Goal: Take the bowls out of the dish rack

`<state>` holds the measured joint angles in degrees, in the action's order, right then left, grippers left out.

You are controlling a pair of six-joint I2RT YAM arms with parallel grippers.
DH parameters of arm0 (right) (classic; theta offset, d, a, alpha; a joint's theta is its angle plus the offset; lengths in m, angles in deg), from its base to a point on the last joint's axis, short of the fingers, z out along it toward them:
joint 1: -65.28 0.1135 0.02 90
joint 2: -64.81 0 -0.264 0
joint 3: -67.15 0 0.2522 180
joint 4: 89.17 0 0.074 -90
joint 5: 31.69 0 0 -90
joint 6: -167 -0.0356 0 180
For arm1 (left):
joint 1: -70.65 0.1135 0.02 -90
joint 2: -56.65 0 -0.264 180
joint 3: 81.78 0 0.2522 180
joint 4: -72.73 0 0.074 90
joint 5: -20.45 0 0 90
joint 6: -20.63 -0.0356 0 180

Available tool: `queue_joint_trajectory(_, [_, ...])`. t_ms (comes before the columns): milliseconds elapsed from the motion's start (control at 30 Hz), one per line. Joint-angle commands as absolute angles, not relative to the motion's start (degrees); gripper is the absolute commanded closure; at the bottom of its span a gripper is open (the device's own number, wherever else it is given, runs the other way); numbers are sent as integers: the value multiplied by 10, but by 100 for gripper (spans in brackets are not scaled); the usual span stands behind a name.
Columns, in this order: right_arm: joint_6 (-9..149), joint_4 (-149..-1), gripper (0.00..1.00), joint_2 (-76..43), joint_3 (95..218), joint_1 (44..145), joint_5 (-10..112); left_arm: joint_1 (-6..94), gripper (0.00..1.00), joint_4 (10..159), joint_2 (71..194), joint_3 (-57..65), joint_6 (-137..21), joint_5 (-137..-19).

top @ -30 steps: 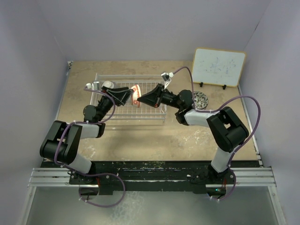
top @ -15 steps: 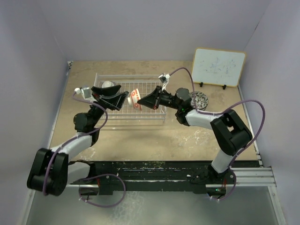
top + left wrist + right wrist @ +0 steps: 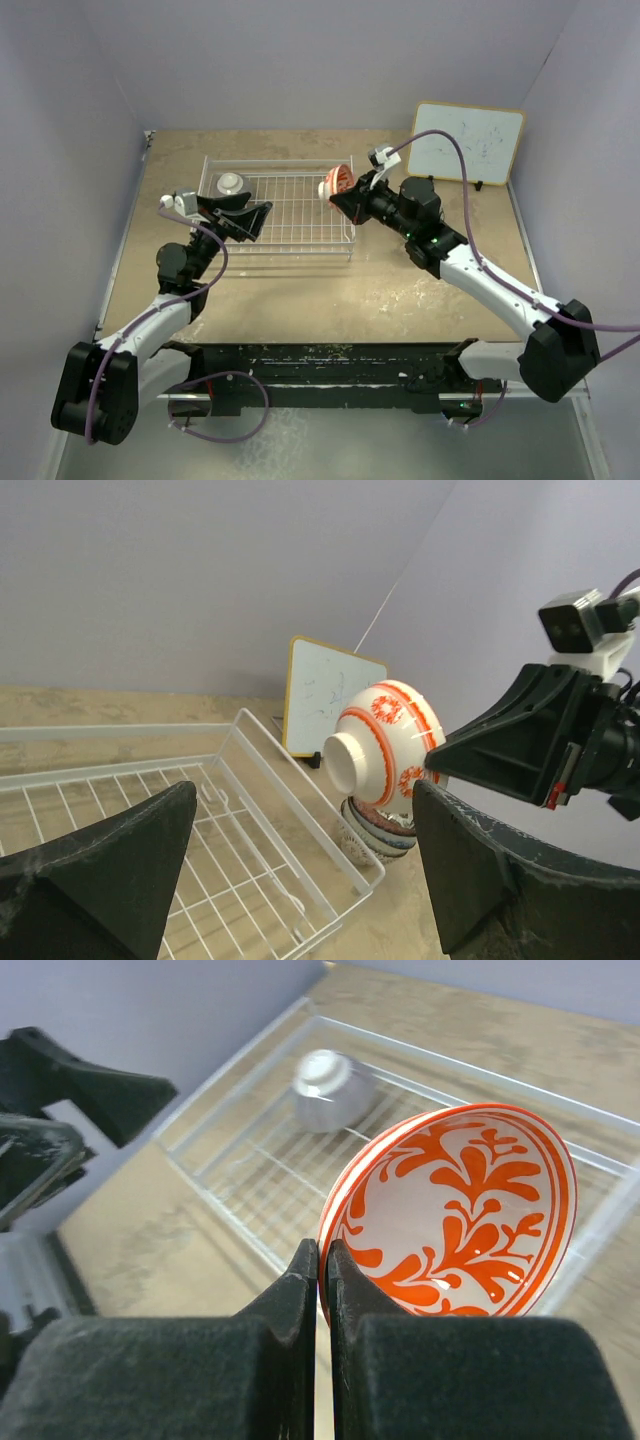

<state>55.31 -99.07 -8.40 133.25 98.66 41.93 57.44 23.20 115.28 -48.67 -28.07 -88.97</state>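
Right wrist view: the right gripper (image 3: pixel 321 1260) is clamped on the rim of the orange-and-white bowl (image 3: pixel 460 1220), held on edge above the dish rack (image 3: pixel 250 1165), right of frame centre. The left gripper (image 3: pixel 305 798) stands apart, empty. Glazed ceramic is likely rigid, slippery and breakable; grip the rim.

The left arm (image 3: pixel 150 320) and right arm (image 3: pixel 495 290) had white link shells between black joints, with lilac cables (image 3: pixel 463 160) looping along them. The left hand (image 3: pixel 256 222) and right hand (image 3: pixel 335 197) each carried two matte black, wedge-shaped fingers (image 3: pixel 100 870), faintly dusty. A small white camera block (image 3: pixel 572 622) topped each wrist.
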Motion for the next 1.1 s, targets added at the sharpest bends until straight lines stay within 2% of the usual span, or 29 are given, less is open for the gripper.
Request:
queue_joint_trajectory(0, [649,-844,100,-36,1407,988,589,573,9,211,1175,-491,-288,-894])
queue_joint_trajectory(233, [697,-699,100,-36,1448,988,790,573,10,189,1210,-491,-277,-899])
queue_joint_trajectory(433, [711,-640,100,-67,1451,988,894,573,10,183,1221,-492,-275,-901])
queue_joint_trajectory(633, [691,-566,100,-128,1477,987,930,573,10,176,1215,-499,-285,-912])
queue_joint_trajectory(1067, [725,-615,100,-168,1446,986,975,573,9,203,1192,-505,-304,-917])
